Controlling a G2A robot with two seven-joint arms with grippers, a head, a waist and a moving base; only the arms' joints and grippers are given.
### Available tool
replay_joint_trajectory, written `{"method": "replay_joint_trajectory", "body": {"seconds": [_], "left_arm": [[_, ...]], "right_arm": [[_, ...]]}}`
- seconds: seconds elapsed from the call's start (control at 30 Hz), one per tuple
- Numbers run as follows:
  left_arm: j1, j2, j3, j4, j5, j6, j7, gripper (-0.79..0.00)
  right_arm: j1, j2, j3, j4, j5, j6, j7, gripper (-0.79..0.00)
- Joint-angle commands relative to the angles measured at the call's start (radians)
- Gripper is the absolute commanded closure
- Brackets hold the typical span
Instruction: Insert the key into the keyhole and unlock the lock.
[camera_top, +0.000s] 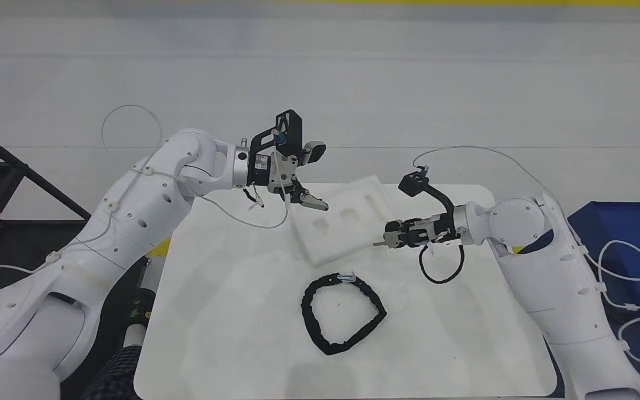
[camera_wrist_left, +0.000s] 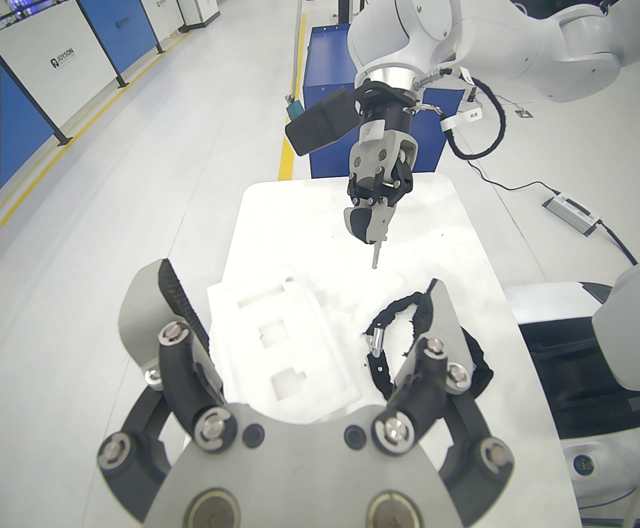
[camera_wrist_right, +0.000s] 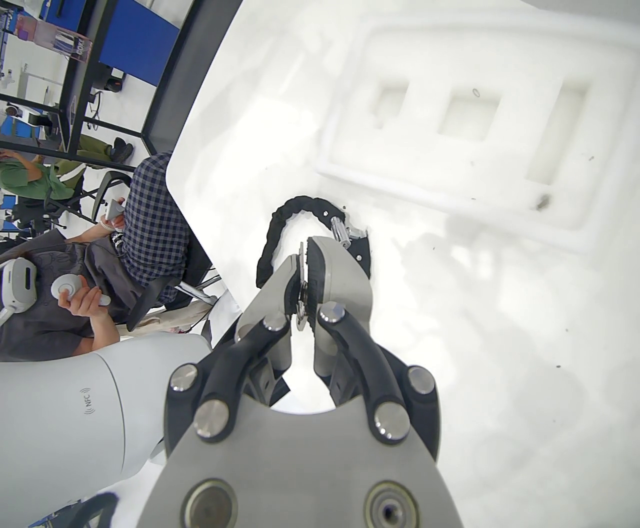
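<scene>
Plainly, the right gripper was clamped on the key, its fingers pinched narrowly on the key's head while the metal shaft stuck out past the fingertips. In the top view it hung above the white table, just beside the near right edge of the white foam tray. The key touched neither the tray nor the lock.

The chain lock, a closed loop in a black fabric sleeve, lay flat on the table on the robot's side of the tray, near the table's middle. Its metal lock cylinder sat on the part of the loop facing the tray, and in the right wrist view it showed just past the fingertips, apart from the key. I could not tell which way the keyhole faced.

The left gripper was spread wide and held nothing. It hovered over the table by the tray's left side, well apart from the lock. The tray had three shallow rectangular recesses in its top.
</scene>
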Motion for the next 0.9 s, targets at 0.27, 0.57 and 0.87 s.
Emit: {"method": "replay_joint_trajectory", "body": {"seconds": [0.27, 0.57, 0.87], "left_arm": [[0.000, 0.000, 0.000, 0.000, 0.000, 0.000, 0.000, -0.785], [0.000, 0.000, 0.000, 0.000, 0.000, 0.000, 0.000, -0.785], [0.000, 0.000, 0.000, 0.000, 0.000, 0.000, 0.000, -0.785]], "right_arm": [[-0.011, 0.008, -0.001, 0.009, -0.025, 0.172, 0.010, 0.000], [-0.066, 0.032, 0.087, -0.051, 0.103, 0.418, 0.108, 0.000], [-0.161, 0.065, 0.197, -0.221, 0.150, 0.533, 0.140, 0.000]]}}
